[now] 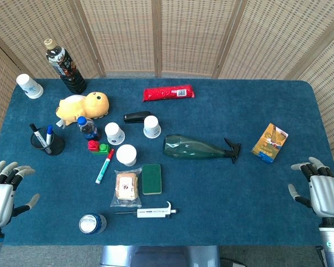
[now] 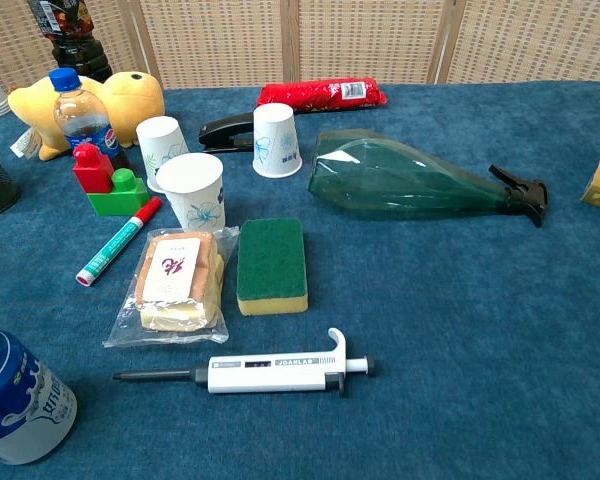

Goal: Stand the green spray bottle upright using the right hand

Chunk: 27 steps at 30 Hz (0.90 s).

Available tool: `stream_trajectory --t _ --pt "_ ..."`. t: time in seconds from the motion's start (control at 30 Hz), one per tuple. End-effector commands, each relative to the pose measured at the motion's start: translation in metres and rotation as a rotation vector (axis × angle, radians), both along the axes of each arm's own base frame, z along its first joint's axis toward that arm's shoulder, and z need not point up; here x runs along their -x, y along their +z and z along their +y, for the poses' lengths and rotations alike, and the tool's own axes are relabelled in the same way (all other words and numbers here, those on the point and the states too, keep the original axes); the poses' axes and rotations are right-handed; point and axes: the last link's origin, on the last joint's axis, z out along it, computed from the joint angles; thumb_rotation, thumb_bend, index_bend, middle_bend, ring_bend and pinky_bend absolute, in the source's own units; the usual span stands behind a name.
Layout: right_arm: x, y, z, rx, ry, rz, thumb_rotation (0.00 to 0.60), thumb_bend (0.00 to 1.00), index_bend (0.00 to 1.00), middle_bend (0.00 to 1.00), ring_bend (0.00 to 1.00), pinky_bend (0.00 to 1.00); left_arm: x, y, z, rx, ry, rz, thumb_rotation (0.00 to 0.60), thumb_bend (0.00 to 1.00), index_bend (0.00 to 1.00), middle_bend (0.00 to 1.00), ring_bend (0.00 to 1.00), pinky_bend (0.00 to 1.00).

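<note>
Wicker screens stand behind a blue-covered worktop [image 1: 222,183] crowded with odds and ends, and near its middle the green spray bottle [image 1: 196,148] lies flat on its side, black trigger head pointing toward the robot's right, fat base pointing toward a cluster of paper cups [image 1: 152,127]. The right hand [image 1: 322,189] hangs at the near right edge, well apart from the bottle, fingers [image 1: 305,168] spread wide and holding nothing; the left hand [image 1: 2,189] waits at the opposite edge, likewise spread and empty. To my eye the reach has yet to begin. A good approach would come in over the narrower neck end, clear of the orange box [image 1: 269,142] lying between hand and bottle, and wrap the body just behind the trigger. Then pivot about the base, lifting the nozzle end up. The smooth, rounded body may roll or slip, and swinging the base leftward risks knocking the cups or the green sponge [image 1: 152,178].
</note>
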Motion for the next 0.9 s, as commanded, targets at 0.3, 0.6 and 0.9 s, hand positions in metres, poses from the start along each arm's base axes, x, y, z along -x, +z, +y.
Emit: stream_trajectory --t 0.3,0.6,0.9 --pt "-0.003 -0.005 -0.003 -0.055 0.007 -0.077 0.6 0.38 0.34 0.37 0.15 0.26 -0.002 0.0 -0.001 -0.009 -0.009 -0.001 0.6 0.28 0.31 0.31 0.18 0.05" --pt "-0.028 -0.004 -0.005 -0.162 0.067 -0.343 0.6 0.38 0.32 0.37 0.2 0.28 -0.004 -0.002 0.004 0.008 -0.017 -0.019 0.6 0.28 0.31 0.31 0.18 0.05" --pt "-0.084 -0.019 -0.018 -0.457 0.195 -0.662 0.6 0.38 0.29 0.39 0.3 0.35 -0.004 -0.004 0.012 0.029 -0.022 -0.03 0.6 0.28 0.31 0.31 0.18 0.05"
